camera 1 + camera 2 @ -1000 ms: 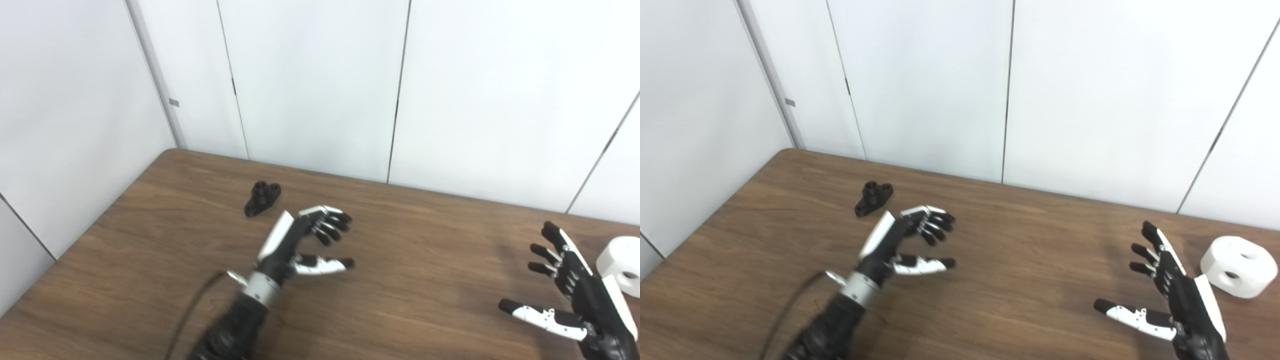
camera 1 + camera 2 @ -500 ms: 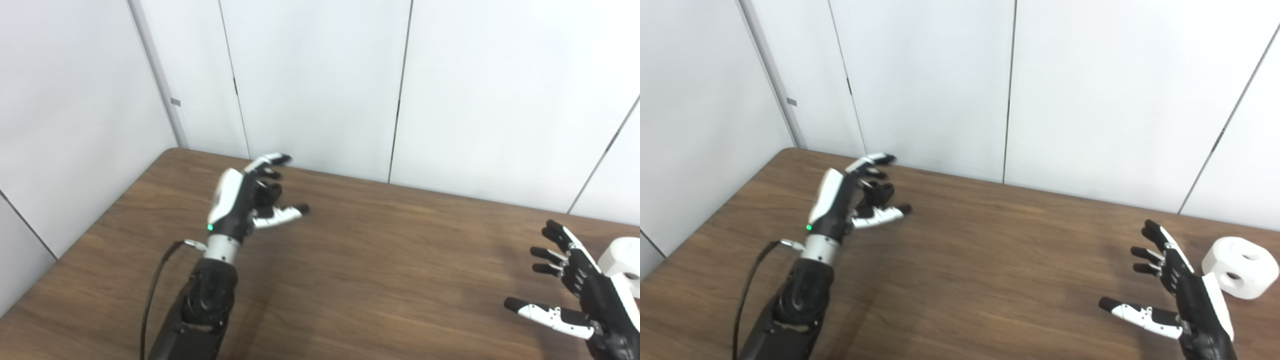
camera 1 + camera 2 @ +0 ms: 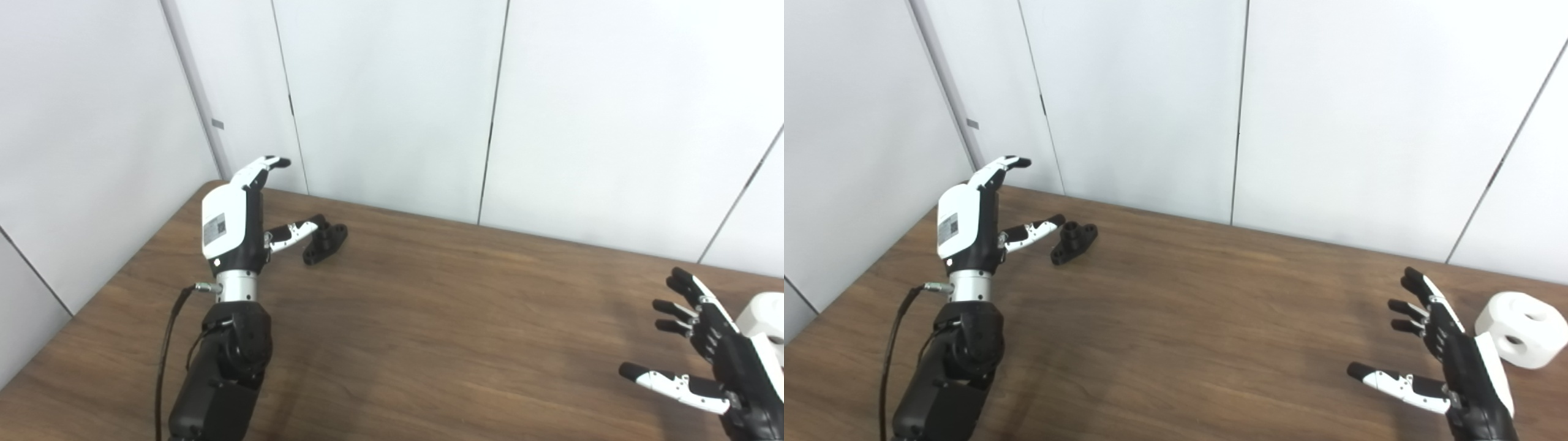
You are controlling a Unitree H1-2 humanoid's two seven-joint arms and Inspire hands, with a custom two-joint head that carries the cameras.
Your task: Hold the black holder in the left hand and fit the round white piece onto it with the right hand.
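Two hands, left hand (image 3: 968, 226) | right hand (image 3: 1454, 367) | one black holder (image 3: 1073, 242) | one round white piece (image 3: 1522, 329)

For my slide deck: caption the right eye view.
Open left hand raised beside the black holder on the wooden table; open right hand waits near the round white piece.

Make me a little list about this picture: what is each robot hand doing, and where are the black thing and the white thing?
left hand: open, raised beside the black holder, holding nothing
black holder: lying on the table, far left, just right of the left thumb
right hand: open, fingers spread, empty
round white piece: on the table, far right, just beyond the right hand
table: brown wood
fitted together: not yet
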